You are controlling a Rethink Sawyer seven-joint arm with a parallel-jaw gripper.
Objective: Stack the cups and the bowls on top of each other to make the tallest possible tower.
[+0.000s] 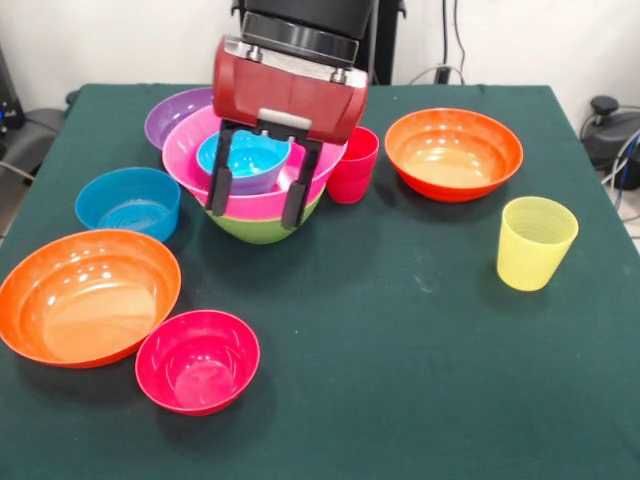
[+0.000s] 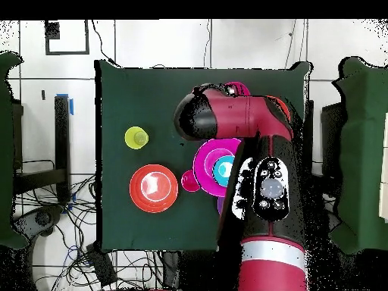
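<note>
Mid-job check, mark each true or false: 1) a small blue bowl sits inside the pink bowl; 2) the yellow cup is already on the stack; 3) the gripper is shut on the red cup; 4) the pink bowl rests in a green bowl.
1) True: the small blue bowl sits in the pink bowl.
2) False: the yellow cup stands alone on the table, apart from the stack.
3) False: the gripper is open, its fingers in the air, clear of the blue bowl; the red cup stands beside the stack.
4) True: the green bowl is underneath.

No readable text or labels.
</note>
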